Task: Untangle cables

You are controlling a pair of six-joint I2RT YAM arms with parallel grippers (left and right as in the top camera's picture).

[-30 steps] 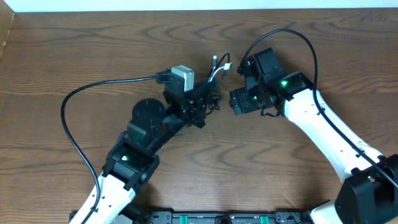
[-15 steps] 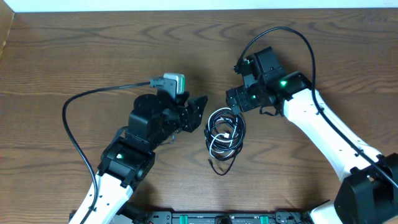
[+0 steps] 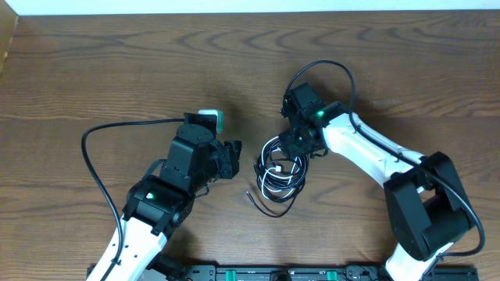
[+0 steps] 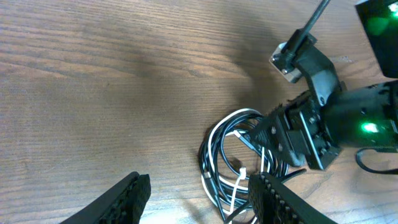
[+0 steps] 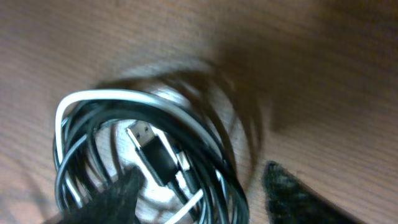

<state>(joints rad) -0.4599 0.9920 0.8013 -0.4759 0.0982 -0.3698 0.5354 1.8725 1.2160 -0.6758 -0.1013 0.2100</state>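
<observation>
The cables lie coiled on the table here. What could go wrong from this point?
1. The right fingers straddle several strands of the cables, black and white together; closing here may grab the whole bundle, not one cord.
2. The left fingers stand open, away from the coil, so nothing pins it; a pull might drag everything along.

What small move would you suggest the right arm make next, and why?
I would probably close the right pincer: it hangs open astride strands of the coiled cables, while the left pincer is open and empty beside them.
</observation>
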